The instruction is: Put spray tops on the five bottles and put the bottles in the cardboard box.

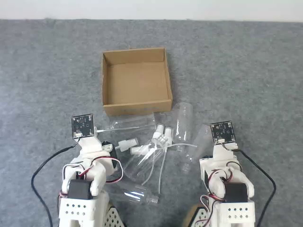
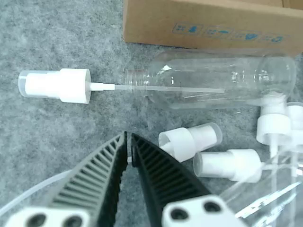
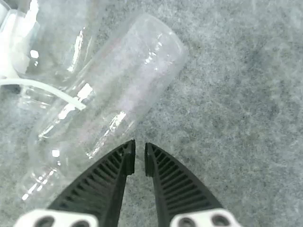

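**Fig. 1. Seating a spray top, left arm leading.** My left gripper hangs over the grey felt-like table cover. Its jaws are drawn almost together and hold nothing. Just ahead lies a clear plastic bottle on its side, close along the front wall of the open brown cardboard box. A white spray top with a clear cap has its thin dip tube part-way into the bottle's neck, while the head sits well outside it.

I judge the step in hand to be pushing this top home. To do it well, I should widen the jaws and take the top by its white collar rather than the tube. I should then press straight along the bottle's axis, since any sideways load would likely bend the tube or roll the bottle. The bottle looks light and round, so it probably needs bracing.

My right gripper is likewise narrowed and holds nothing. It is poised just beside a second clear bottle lying on its side, with a loose white tube across it.

**Surroundings.** Two loose white spray tops lie near my left fingertips and could be knocked. The remaining bottles and tops are tangled between the arms. No bottle lies in the box yet.
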